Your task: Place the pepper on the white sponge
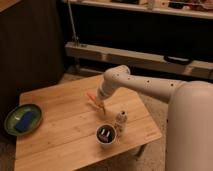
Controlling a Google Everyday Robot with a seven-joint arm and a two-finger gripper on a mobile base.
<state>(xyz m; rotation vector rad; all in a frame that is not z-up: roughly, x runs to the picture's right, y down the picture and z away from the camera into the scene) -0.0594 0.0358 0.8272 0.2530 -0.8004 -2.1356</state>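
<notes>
You have two containers on the table point(60, 112). The first is a round green dish point(9, 120), well apart from the cup and to its left in the view. One sponge point(25, 121) lies flat inside it, a dark blue rectangular pad. The second is the cup point(97, 135) itself, small, round and dark, near the front edge. It holds something pale that you cannot make out.

The table is low and rectangular, made of light wooden planks with visible grain. One small white bottle point(120, 120) stands upright just beside the cup, on its right in the view.

Your gripper point(102, 106) hangs just behind and above the cup, at the end of the smooth white arm point(145, 86). It is closed on the one pepper point(92, 98). The pepper is slim and orange-red and sticks out at a slant, up and to the left of the cup in the view. It is well apart from the sponge.
</notes>
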